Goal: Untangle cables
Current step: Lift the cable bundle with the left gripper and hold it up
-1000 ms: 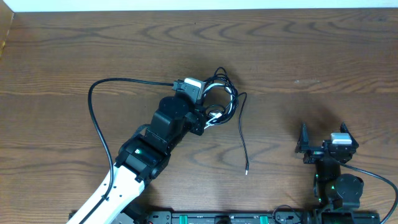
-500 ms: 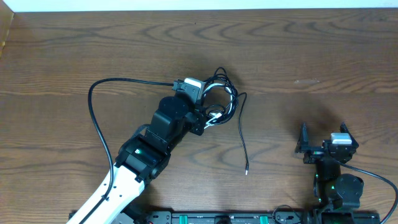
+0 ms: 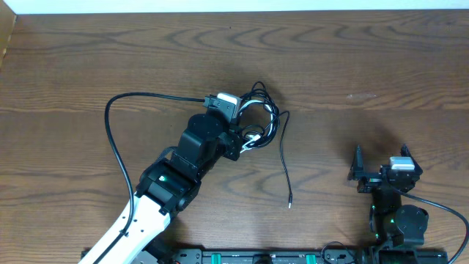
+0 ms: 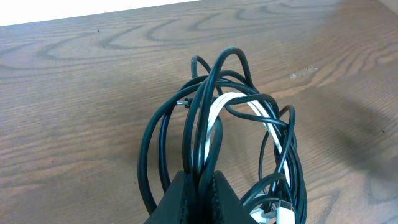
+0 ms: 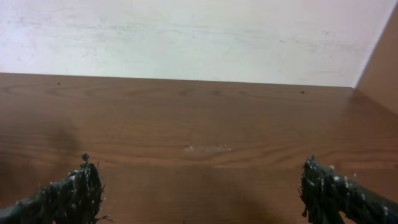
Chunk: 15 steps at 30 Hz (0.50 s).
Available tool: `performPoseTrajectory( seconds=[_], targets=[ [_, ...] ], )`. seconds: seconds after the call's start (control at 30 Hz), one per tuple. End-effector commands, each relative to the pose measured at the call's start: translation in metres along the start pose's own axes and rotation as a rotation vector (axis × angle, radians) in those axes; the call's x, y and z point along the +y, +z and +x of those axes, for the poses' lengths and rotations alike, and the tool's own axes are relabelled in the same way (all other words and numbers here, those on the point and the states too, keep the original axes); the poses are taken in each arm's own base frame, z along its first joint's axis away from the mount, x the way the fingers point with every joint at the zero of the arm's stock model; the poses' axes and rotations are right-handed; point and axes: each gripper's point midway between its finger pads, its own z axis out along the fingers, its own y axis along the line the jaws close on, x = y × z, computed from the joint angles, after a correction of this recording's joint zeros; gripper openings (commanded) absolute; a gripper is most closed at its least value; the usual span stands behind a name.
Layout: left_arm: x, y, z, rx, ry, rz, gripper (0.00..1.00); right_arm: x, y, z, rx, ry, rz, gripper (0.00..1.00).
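Two arms stand at your wooden table (image 3: pixel 366 66), and their grippers are in opposite states. Your left gripper (image 3: pixel 242 137) reaches to the middle of the table, slightly left of centre, with its jaws closed together on the cables (image 3: pixel 262 114). In the left wrist view several black strands rise from between the pinched fingertips (image 4: pixel 217 196). The cables form one tangled bundle of loose, overlapping loops held above the wood by the left gripper. Within the bundle, one white cord (image 4: pixel 214 112) runs through the black loops and is crossed by at least two black strands. A small plug end (image 4: pixel 181 103) pokes out at the left of the coil. One black strand (image 3: pixel 283 158) leaves the bundle on its right side and trails toward the near edge, ending in a free tip (image 3: pixel 289 204) above bare wood. Your right gripper (image 3: pixel 381 161) sits well apart from the bundle at the near right of the table, jaws spread wide and holding nothing. In the right wrist view its fingers (image 5: pixel 74 193) frame only table. A thicker arm wire (image 3: pixel 110 139) loops across the wood on the left side.
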Motion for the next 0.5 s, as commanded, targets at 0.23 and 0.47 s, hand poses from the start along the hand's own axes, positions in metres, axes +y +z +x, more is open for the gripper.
performPoseTrajectory(
  seconds=[0.23,0.47],
  targets=[
    [-0.0029,-0.0035,-0.0089,-0.022,0.002,0.013,0.08,-0.0036,-0.0002,0.0003,-0.001,0.01,0.018,0.99],
    [-0.003,-0.0036,-0.0091,-0.022,-0.05,0.014,0.07,-0.0036,-0.0002,0.0003,-0.001,0.01,0.018,0.99]
  ],
)
